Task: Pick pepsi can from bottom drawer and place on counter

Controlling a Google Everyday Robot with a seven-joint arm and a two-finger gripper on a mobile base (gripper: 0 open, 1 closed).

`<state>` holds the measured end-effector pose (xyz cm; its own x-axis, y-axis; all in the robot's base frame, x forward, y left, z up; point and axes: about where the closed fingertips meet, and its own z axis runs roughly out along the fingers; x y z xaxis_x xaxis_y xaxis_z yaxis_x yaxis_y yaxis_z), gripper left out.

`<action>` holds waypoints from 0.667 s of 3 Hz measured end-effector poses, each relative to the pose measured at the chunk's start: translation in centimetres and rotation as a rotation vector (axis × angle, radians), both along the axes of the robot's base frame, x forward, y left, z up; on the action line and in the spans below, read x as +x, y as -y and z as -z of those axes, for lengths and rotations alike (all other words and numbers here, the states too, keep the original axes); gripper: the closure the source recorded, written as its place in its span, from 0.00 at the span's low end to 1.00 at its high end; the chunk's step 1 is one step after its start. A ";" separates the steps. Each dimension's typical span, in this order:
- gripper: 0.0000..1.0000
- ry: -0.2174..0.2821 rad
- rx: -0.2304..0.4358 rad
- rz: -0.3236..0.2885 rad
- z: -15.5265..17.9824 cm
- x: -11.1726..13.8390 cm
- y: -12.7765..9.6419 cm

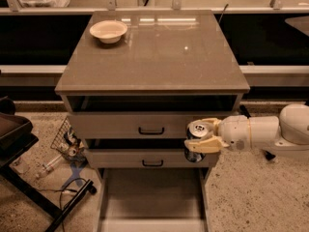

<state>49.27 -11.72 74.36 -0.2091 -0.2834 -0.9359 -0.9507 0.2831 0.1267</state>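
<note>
My gripper (pixel 204 135) reaches in from the right on a white arm and is shut on the pepsi can (pixel 197 140), a dark can with a shiny silver top. It holds the can upright in the air in front of the right ends of the two upper drawers, below the counter (pixel 154 57). The bottom drawer (pixel 152 199) is pulled open beneath it, showing a flat grey floor with nothing on it.
A white bowl (pixel 108 31) stands at the counter's back left. The two upper drawers (pixel 145 124) have black handles. A black stand (pixel 19 144) and a wire basket with clutter (pixel 67 141) sit on the floor at the left.
</note>
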 end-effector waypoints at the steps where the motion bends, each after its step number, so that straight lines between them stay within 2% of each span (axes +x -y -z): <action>1: 1.00 -0.004 0.002 0.001 -0.5 0.2 -0.3; 2: 1.00 -0.013 0.011 0.048 -4.7 1.3 0.5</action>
